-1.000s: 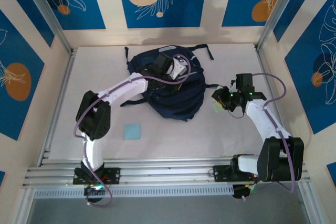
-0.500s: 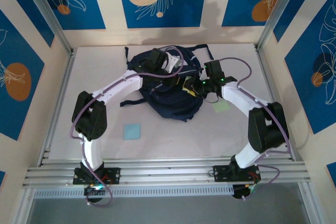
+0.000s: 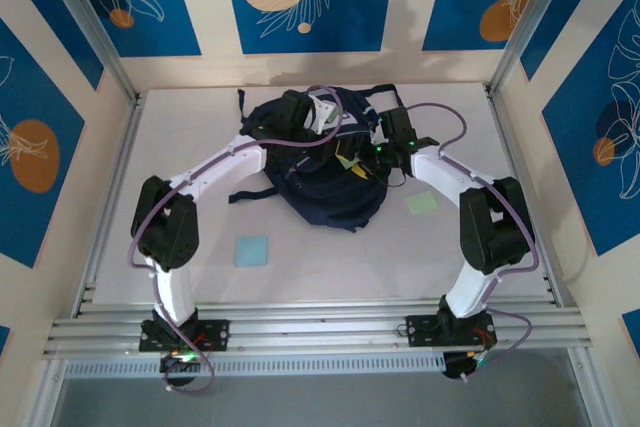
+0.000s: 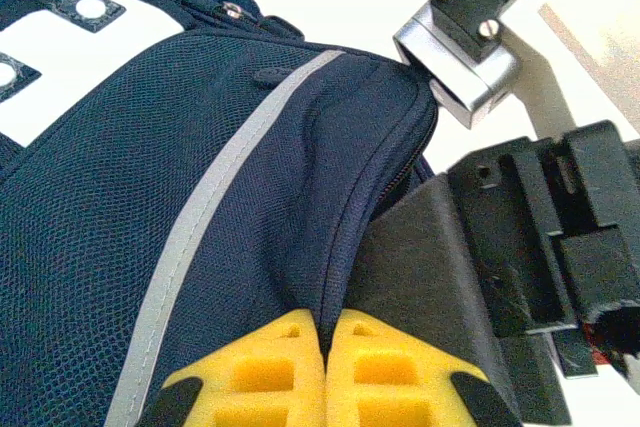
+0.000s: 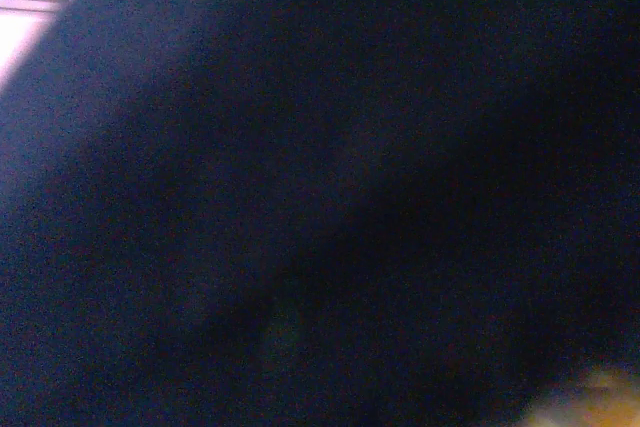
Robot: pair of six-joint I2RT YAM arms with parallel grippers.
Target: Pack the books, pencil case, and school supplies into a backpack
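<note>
The navy backpack (image 3: 335, 192) lies at the middle of the table, far side. My left gripper (image 3: 338, 130) is shut on the backpack's fabric; in the left wrist view its yellow fingertips (image 4: 290, 347) pinch a seam beside the pale stripe (image 4: 215, 207). My right gripper (image 3: 356, 159) reaches into the backpack's mouth from the right, and the right wrist view is dark blue fabric (image 5: 300, 197), so its jaws are hidden. A light blue pad (image 3: 251, 250) and a pale green pad (image 3: 422, 203) lie on the table. The books and pencil case are out of view.
The right arm's black wrist body (image 4: 530, 237) sits close against the backpack's lifted edge. Dark straps (image 3: 243, 102) trail off the backpack at the far left. Metal rails (image 3: 320, 332) run along the near edge, and patterned walls close in the other sides.
My right arm has swung left from beside the pale green pad to the backpack's mouth and pushed in. The left gripper has kept its hold and shifted slightly with the fabric.
</note>
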